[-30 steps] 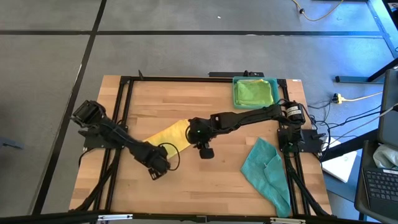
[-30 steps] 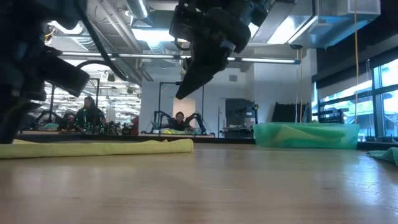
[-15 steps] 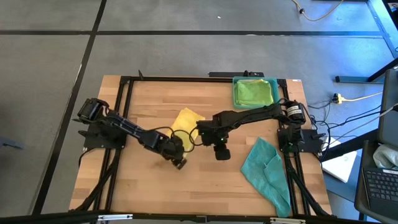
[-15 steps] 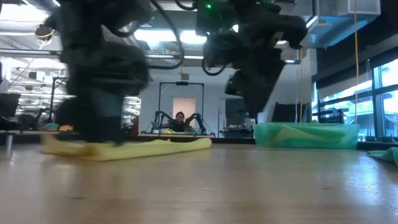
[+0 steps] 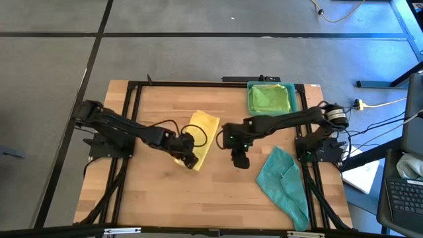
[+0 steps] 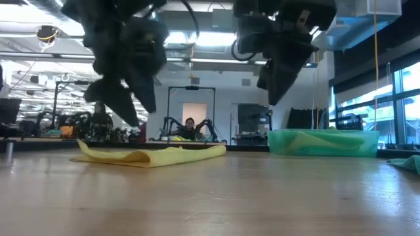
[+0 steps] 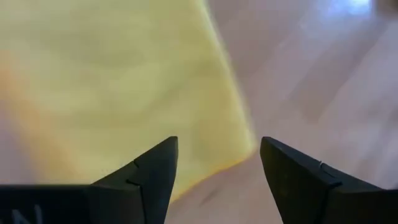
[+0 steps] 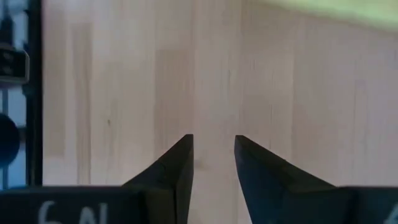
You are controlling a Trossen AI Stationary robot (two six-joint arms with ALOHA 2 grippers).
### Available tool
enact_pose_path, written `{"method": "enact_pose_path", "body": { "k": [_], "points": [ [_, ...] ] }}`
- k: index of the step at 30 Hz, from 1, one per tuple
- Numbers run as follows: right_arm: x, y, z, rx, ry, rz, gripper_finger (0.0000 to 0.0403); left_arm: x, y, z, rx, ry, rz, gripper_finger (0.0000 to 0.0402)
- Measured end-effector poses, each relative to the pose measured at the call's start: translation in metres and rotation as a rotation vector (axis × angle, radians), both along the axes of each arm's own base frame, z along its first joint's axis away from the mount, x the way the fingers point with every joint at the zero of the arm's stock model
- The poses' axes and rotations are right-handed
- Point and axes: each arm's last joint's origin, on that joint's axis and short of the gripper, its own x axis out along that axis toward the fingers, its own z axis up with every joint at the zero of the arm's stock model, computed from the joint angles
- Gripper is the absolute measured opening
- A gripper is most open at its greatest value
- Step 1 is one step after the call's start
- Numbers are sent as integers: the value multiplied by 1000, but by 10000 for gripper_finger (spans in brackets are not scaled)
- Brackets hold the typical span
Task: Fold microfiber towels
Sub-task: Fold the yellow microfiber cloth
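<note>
The yellow towel (image 5: 200,135) lies folded mid-table, our left gripper (image 5: 190,160) half-open over its near corner, holding nothing (we judge it freed for another fold). Our right gripper (image 5: 240,160), beside it, is part-open over bare table (image 5: 152,198), empty. The teal towel (image 5: 283,180) waits rumpled rightward; farther back, a green towel (image 5: 270,96) fills the tray (image 5: 250,99). Nothing blocks us.
</note>
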Motion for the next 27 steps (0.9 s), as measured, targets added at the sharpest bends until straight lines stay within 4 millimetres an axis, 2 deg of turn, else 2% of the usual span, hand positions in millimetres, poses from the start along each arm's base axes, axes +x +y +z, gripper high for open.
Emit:
{"method": "enact_pose_path", "body": {
  "k": [2, 6, 8, 12, 17, 22, 27],
  "points": [
    [0, 5, 0, -7, -94, 22, 119, -12, -1, 6, 75, 53, -87, 224],
    [7, 21, -3, -58, -309, 173, 119, -35, -13, 6, 243, 206, -352, 224],
    [10, 27, -3, -84, -368, 190, 119, -45, -17, 5, 272, 283, -402, 224],
    [12, 30, -3, -146, -376, 123, 119, -54, -18, 3, 245, 368, -299, 224],
    [12, 29, -4, -131, -344, 17, 119, -46, -18, 5, 122, 296, -156, 224],
    [11, 29, -4, -70, -305, -84, 119, -41, -8, 9, -37, 259, -41, 224],
    [10, 35, -4, -31, -284, -127, 119, -63, 13, 12, -183, 213, 95, 224]
  ]
}}
